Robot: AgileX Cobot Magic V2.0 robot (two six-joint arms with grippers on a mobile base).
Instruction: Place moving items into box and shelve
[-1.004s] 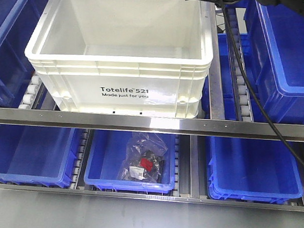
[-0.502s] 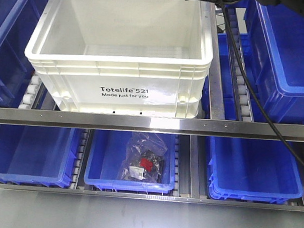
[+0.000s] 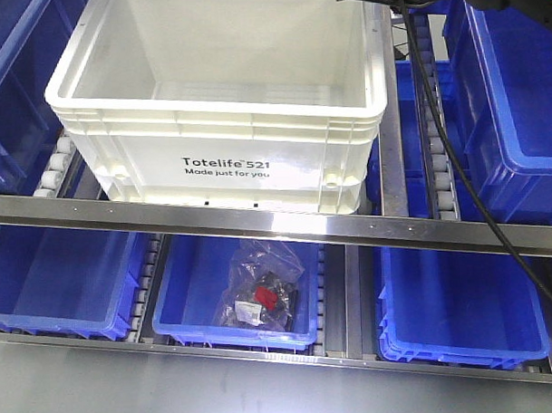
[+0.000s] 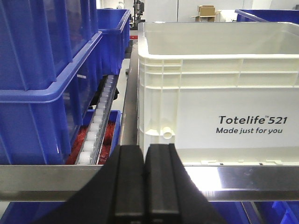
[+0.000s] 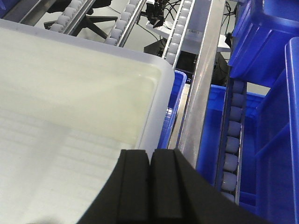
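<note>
White crate (image 3: 220,100) on steel roller shelving (image 3: 277,226), apparently empty.

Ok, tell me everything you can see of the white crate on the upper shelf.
The white rectangular plastic crate sits upright on the upper roller shelf, open-topped, and looks empty inside. It has ribbed walls, a thick rim and black lettering, "Totelife 521, Made just for you", on its front. Its base sits just behind the steel rail. Nothing grips it.
</note>
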